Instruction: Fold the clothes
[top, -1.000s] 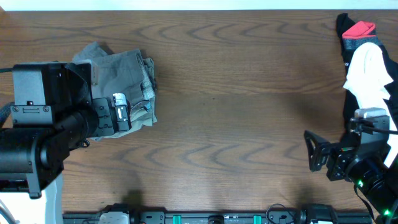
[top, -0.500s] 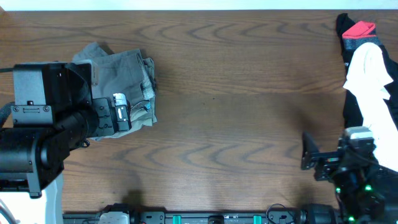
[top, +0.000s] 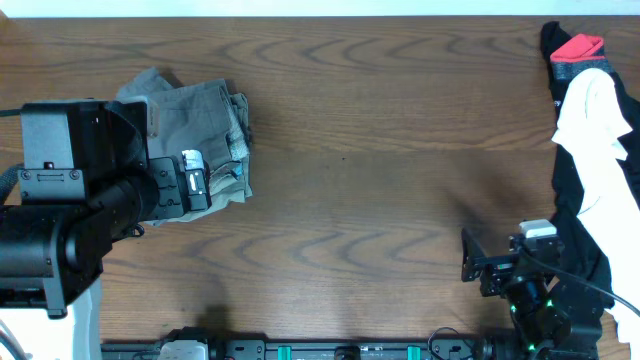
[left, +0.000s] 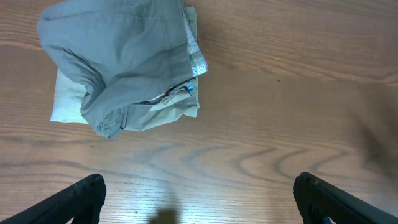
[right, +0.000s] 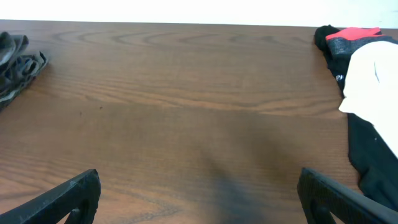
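A folded stack of clothes (top: 195, 115) lies at the far left: mid-grey shorts (left: 124, 59) on top of khaki-beige shorts (left: 165, 112) with pale lining. My left gripper (top: 200, 185) hovers over the stack's near edge. In the left wrist view it (left: 199, 199) is open and empty, with bare wood between the fingers. My right gripper (top: 480, 268) is low at the front right, open and empty (right: 199, 199), apart from the clothes. The grey shorts show at the left edge of the right wrist view (right: 15, 62).
A loose pile of black, white and red garments (top: 590, 120) lies along the right edge and also shows in the right wrist view (right: 367, 87). The brown wooden table (top: 380, 150) spans the view. The left arm's black body (top: 60, 220) covers the front left.
My right arm has moved left and toward the front edge, away from the garment pile. The left arm and the folded stack have not moved.
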